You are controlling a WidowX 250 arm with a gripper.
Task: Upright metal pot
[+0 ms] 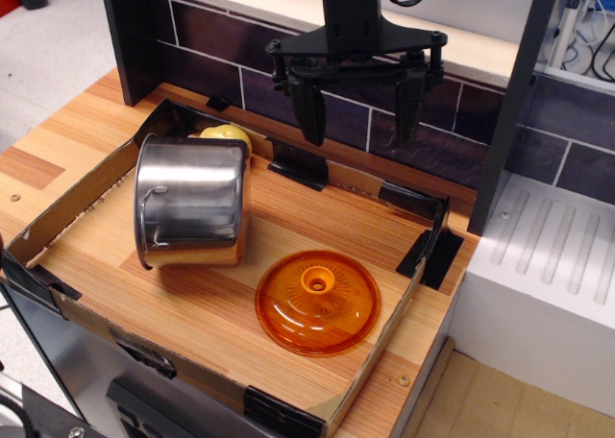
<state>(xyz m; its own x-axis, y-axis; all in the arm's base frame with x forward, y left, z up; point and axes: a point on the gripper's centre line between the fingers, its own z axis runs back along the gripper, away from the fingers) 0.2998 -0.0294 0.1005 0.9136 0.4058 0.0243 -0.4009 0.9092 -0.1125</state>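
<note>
The wooden counter (288, 217), edged by low cardboard walls (86, 203), carries a metal pot (192, 203) on its side, an orange lid (317, 302) beside it, and a yellow object (228, 136) behind the pot.

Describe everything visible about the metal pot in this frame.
The metal pot is a shiny stainless-steel cylinder lying on its side on the wooden board, inside the low cardboard tray. Its rolled rim faces the near-left edge; a thin wire loop handle shows on the wall. A yellow object sits just behind it. The orange lid lies apart to its right. The open gripper hovers above, not touching.
</note>
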